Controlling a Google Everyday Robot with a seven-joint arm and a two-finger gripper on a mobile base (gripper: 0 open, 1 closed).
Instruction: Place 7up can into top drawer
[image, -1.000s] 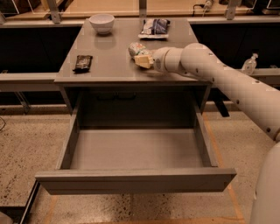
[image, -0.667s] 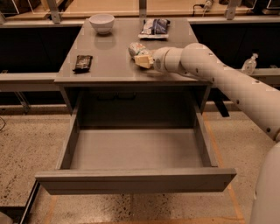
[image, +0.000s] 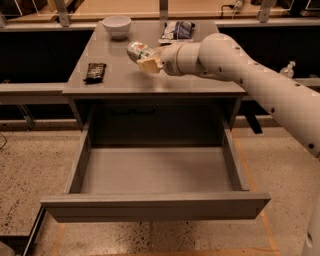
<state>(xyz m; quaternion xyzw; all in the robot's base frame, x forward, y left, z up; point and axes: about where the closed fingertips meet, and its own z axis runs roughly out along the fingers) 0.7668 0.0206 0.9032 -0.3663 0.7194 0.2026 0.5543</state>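
The 7up can (image: 139, 51) is silvery-white with green and red markings. It is tilted on its side and held just above the grey table top (image: 120, 82), near the middle. My gripper (image: 148, 61) reaches in from the right on a thick white arm and is shut on the can, with its yellowish fingers (image: 150, 65) around the can's right end. The top drawer (image: 155, 206) is pulled fully open below the table's front edge. It is wide, shallow and grey, and nothing lies inside it. The can is behind the drawer opening and higher than it.
A white bowl (image: 116, 25) stands at the table's back left. A blue-white snack bag (image: 177, 30) lies at the back, right of centre. A dark snack bar (image: 95, 71) lies near the left edge. A speckled floor surrounds the drawer.
The gripper has lifted the can off the table and moved it left and slightly up. The can is now tilted. The drawer has not moved.
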